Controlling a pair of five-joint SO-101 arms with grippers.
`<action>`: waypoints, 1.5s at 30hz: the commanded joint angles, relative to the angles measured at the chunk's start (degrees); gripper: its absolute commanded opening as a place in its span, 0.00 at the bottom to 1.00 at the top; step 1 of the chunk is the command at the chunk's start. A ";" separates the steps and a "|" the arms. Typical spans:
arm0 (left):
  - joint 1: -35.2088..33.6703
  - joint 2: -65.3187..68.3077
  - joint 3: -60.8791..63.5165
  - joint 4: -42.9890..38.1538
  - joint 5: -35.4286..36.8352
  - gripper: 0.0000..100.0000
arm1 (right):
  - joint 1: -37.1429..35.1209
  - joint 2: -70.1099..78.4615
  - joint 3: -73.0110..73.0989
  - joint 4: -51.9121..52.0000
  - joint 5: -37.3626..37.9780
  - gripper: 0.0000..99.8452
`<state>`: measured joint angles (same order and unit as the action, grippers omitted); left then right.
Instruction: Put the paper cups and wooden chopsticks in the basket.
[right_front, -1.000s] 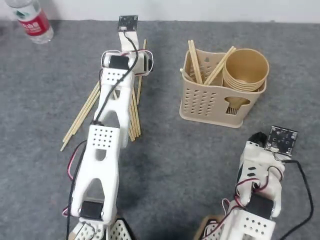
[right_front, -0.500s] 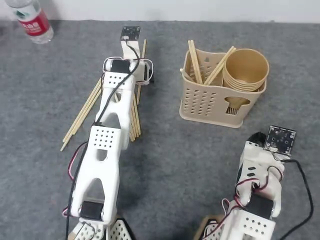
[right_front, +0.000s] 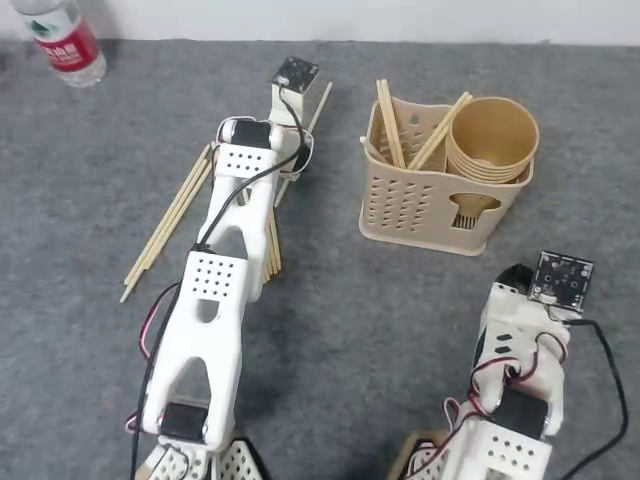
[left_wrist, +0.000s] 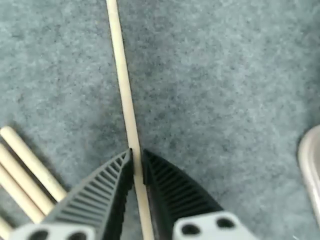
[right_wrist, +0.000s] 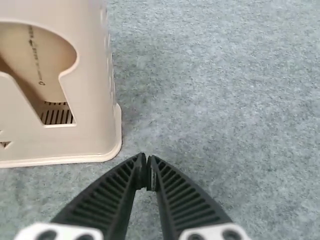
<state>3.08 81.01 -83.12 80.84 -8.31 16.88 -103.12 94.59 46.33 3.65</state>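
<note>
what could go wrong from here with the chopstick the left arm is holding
1. The left gripper pinches one thin chopstick with a long length jutting past its tips; it may pivot or slip out.
2. The leaning chopsticks already in the basket lean across its opening, so the new one could snag on them or the rim.
3. The loose chopsticks lie beside and under the arm and could be knocked about.
</note>
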 joint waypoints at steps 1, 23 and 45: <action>0.18 -3.34 0.04 1.32 -0.70 0.01 | -0.13 -0.57 -0.26 -0.84 0.88 0.01; 0.00 -15.03 -13.41 19.69 -3.08 0.01 | -0.40 -0.57 -0.26 -1.01 0.88 0.01; 1.76 -58.55 18.24 19.87 -0.97 0.01 | -0.40 -0.57 -0.18 -1.10 0.88 0.01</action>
<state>3.25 38.29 -75.91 98.68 -9.89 16.79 -103.12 94.59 46.33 3.65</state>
